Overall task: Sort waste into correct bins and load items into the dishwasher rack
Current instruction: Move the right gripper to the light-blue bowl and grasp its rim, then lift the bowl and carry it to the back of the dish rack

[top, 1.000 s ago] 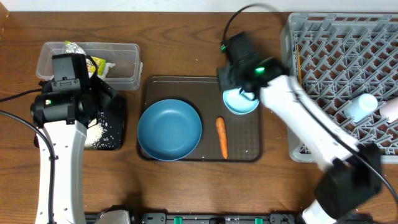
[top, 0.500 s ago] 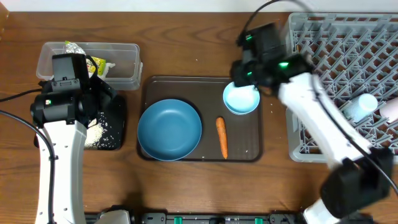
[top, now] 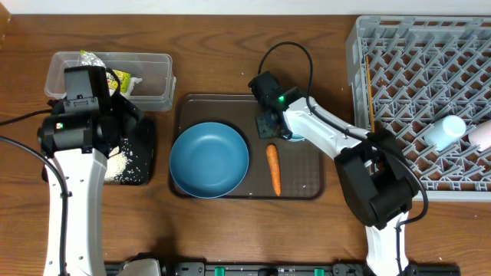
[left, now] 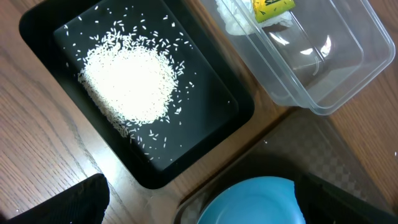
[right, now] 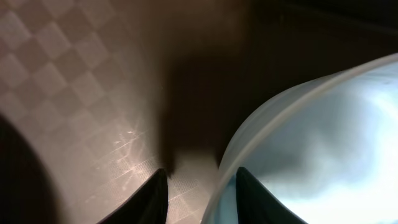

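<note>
My right gripper [top: 269, 120] is low over the brown tray, at the left edge of the small pale-blue bowl [right: 323, 137]. It is open and straddles the rim [right: 201, 182], one finger inside the bowl and one outside over the tray. The arm hides most of the bowl from overhead. The dark-blue dish [top: 209, 159] and the carrot [top: 273, 169] lie on the same tray. My left gripper [left: 211, 205] is wide open and empty above the corner of the black tray [left: 242, 112], which holds the rice [left: 127, 84].
The clear tub [top: 157, 86] at the back left holds the yellow-green wrapper [top: 123, 79] and white tissue [left: 233, 15]. The grey rack [top: 359, 115] fills the right side, with two cups [top: 446, 130] lying in it. The brown tray [top: 307, 175] sits in the middle.
My right gripper came down from above the bowl's back rim to its left edge, and went from shut to open across the rim. The left arm stayed still.
</note>
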